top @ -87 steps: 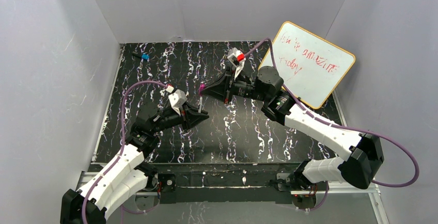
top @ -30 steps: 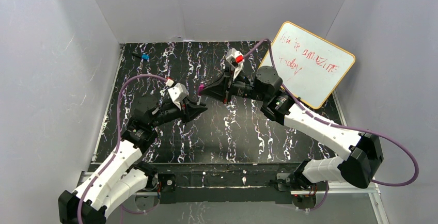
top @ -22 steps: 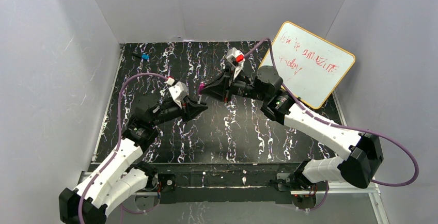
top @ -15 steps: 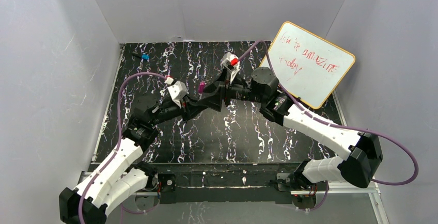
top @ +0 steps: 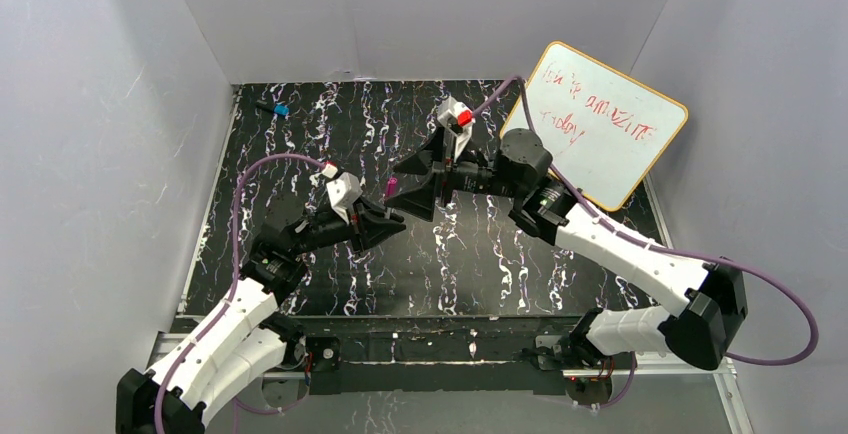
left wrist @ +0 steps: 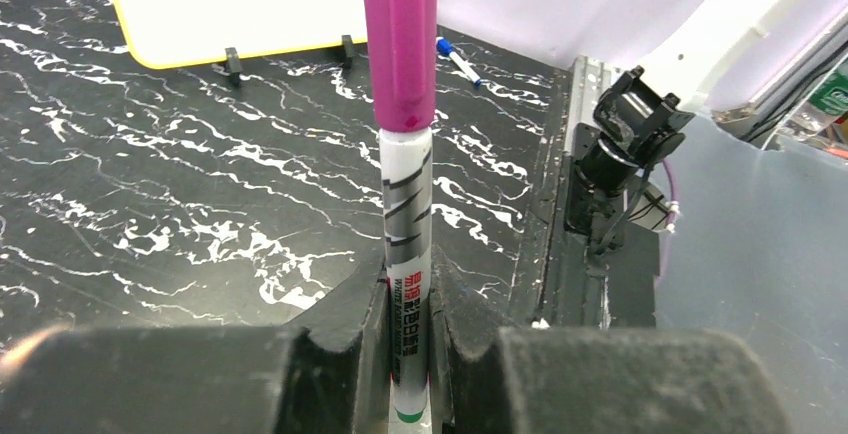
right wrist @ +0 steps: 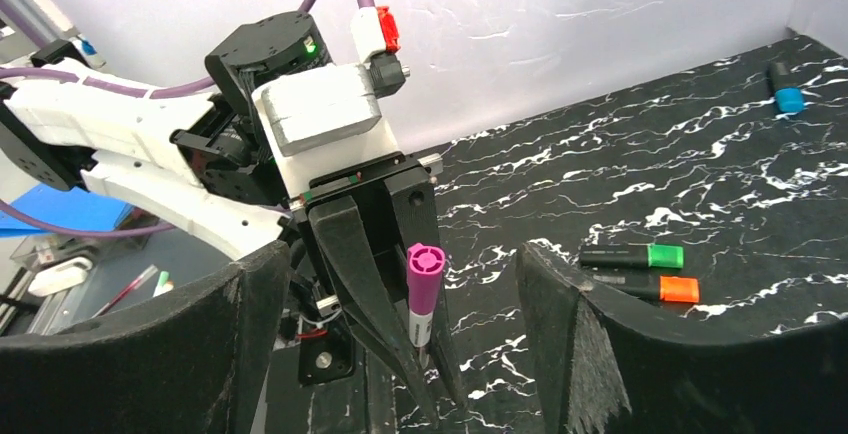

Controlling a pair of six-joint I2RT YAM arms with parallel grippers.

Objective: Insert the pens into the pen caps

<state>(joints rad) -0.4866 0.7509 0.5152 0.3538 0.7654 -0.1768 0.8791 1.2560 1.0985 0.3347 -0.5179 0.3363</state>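
Note:
My left gripper (top: 385,219) (left wrist: 408,344) is shut on the lower barrel of the thin white pen (left wrist: 405,224) (right wrist: 420,329), holding it upright above the table. The purple cap (left wrist: 400,34) (right wrist: 424,279) (top: 390,187) sits on the pen's top end. My right gripper (top: 412,189) (right wrist: 402,252) stands wide open on either side of the cap, touching nothing. Two stubby black markers lie side by side on the table, one with a green end (right wrist: 640,255) and one with an orange end (right wrist: 650,288); both are hidden in the top view.
A yellow-framed whiteboard (top: 600,119) (left wrist: 230,4) leans at the back right. A blue-capped pen (top: 275,109) (right wrist: 787,89) lies at the far left corner of the black marbled table (top: 480,254). White walls enclose three sides.
My right gripper has opened wide around the purple cap, which stays on the white pen. My left gripper, pen still in it, has barely moved.

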